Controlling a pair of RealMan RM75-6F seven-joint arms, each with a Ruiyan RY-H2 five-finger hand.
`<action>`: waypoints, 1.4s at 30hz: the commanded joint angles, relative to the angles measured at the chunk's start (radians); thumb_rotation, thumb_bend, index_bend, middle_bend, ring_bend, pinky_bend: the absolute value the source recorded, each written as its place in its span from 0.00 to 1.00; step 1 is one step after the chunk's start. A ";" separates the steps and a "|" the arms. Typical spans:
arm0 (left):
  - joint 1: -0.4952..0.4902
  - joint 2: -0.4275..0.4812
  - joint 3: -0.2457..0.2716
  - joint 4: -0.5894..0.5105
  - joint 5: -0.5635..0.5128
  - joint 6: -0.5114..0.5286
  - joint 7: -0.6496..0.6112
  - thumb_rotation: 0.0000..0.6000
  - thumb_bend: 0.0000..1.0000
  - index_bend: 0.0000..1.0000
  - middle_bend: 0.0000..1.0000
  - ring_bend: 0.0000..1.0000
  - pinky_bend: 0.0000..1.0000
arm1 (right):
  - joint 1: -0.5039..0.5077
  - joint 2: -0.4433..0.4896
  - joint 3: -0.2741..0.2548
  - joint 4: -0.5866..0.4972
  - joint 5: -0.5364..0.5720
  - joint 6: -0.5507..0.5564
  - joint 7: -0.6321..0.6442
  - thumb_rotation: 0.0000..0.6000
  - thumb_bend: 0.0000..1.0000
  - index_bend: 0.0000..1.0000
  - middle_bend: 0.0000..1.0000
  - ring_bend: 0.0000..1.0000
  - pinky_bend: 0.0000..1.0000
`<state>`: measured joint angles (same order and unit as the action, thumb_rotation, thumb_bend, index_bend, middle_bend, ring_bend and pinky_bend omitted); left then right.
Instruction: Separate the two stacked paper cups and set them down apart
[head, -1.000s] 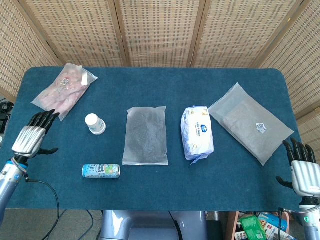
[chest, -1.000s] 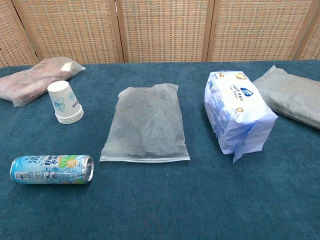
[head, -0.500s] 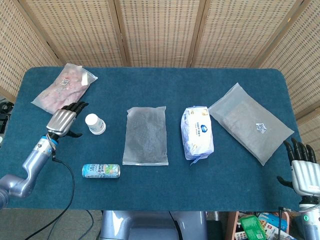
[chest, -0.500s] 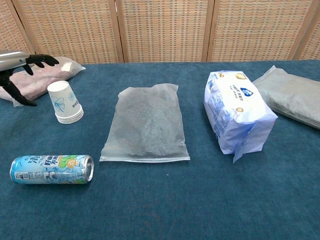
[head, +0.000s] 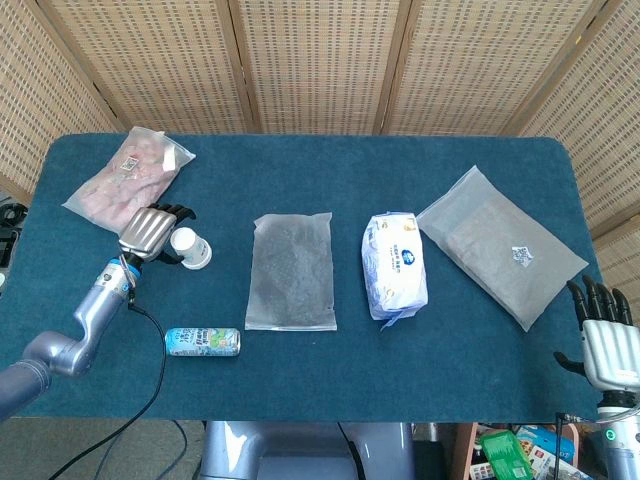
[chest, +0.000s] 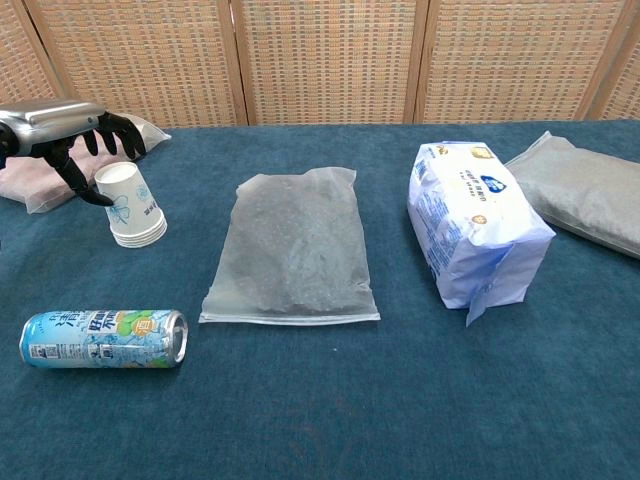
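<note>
Stacked paper cups (chest: 131, 208) sit upside down, tilted, on the blue worktop (head: 330, 380) at 9 o'clock, just right of the pink bag (head: 128, 175), with the drink can (chest: 103, 337) lying toward 7. Left hand (head: 152, 232) is just left of the stack, fingers (chest: 112, 133) spread around it, thumb near the side; nothing gripped. Step: the grasp. Best to wrap the upper cup wall, not the rim end, squeezing lightly so the paper doesn't crush or tip. Right hand (head: 603, 338) rests open at 4 o'clock, well apart; it likely needs to come over to pull the other cup.
</note>
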<state>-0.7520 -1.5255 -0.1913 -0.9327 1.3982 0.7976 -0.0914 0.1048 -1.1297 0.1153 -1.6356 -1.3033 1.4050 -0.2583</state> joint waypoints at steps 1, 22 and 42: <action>-0.008 -0.009 0.002 0.009 -0.009 -0.008 0.016 1.00 0.14 0.32 0.35 0.33 0.35 | 0.000 0.000 0.001 0.001 0.002 -0.001 0.002 1.00 0.00 0.02 0.00 0.00 0.00; 0.021 0.032 -0.034 -0.064 -0.096 0.056 0.003 1.00 0.14 0.47 0.49 0.46 0.49 | 0.001 0.005 -0.002 -0.005 0.004 -0.004 0.015 1.00 0.00 0.02 0.00 0.00 0.00; 0.088 0.206 -0.184 -0.541 -0.124 -0.026 -0.947 1.00 0.14 0.49 0.50 0.47 0.49 | 0.093 0.021 0.010 0.057 -0.084 -0.096 0.077 1.00 0.00 0.06 0.00 0.00 0.00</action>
<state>-0.6567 -1.3392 -0.3515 -1.4222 1.2764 0.8212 -0.9569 0.1772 -1.1186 0.1187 -1.5956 -1.3699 1.3304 -0.2007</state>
